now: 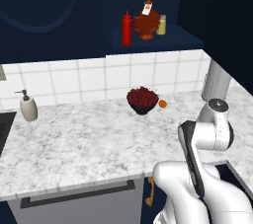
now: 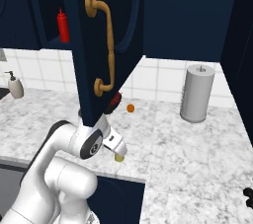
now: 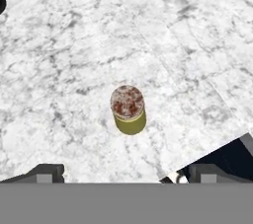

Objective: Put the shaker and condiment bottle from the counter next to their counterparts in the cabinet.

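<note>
The olive-yellow shaker [image 3: 128, 110] stands upright on the marbled counter [image 3: 69, 55], near its front edge. My gripper [image 3: 127, 172] hangs above it, open, one fingertip [image 3: 47, 171] on each side and apart from it. In the right base view the shaker [image 2: 119, 157] peeks out just under the hand [image 2: 114, 145]. The red condiment bottle [image 1: 127, 28] stands on the shelf of the navy cabinet [image 1: 148, 46], left of the squat brown bottle [image 1: 147, 21]. A pale yellow shaker [image 1: 161, 24] is on the brown bottle's right. The red bottle [image 2: 63, 25] also shows behind the door.
The open cabinet door [image 2: 94, 30] with its tan handle [image 2: 106, 45] hangs right above my hand. A dark bowl of red fruit [image 1: 142, 99] and a small orange [image 1: 162, 103] sit by the backsplash. A paper towel roll [image 2: 197, 92] stands right, a soap dispenser [image 1: 28, 107] left.
</note>
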